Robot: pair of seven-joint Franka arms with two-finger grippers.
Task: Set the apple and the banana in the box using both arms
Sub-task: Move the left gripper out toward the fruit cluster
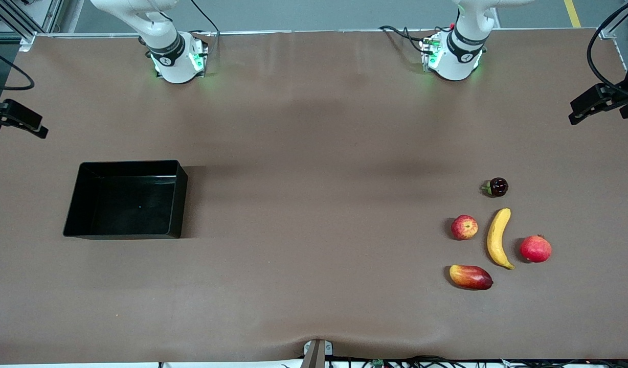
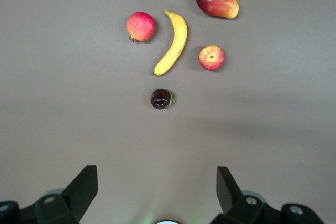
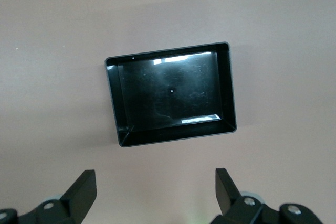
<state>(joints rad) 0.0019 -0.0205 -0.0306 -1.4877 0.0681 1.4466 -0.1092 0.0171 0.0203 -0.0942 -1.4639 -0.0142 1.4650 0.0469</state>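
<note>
The apple (image 1: 464, 227) (image 2: 211, 57), red with pale yellow streaks, lies beside the long yellow banana (image 1: 498, 237) (image 2: 174, 43) toward the left arm's end of the table. The black box (image 1: 126, 199) (image 3: 172, 93) stands with nothing in it toward the right arm's end. My left gripper (image 2: 156, 181) hangs open high above bare table, well apart from the fruit. High over the table near the box, my right gripper (image 3: 156, 182) is open too, holding nothing. In the front view the arms' bases show; both grippers are at the edges of that view.
A uniformly red round fruit (image 1: 535, 248) lies on the banana's other flank. A red-yellow mango (image 1: 470, 276) lies nearer the front camera than the apple. A small dark fruit with a green stalk (image 1: 496, 187) sits farther from it. Black grippers (image 1: 17, 118) jut in at both table ends.
</note>
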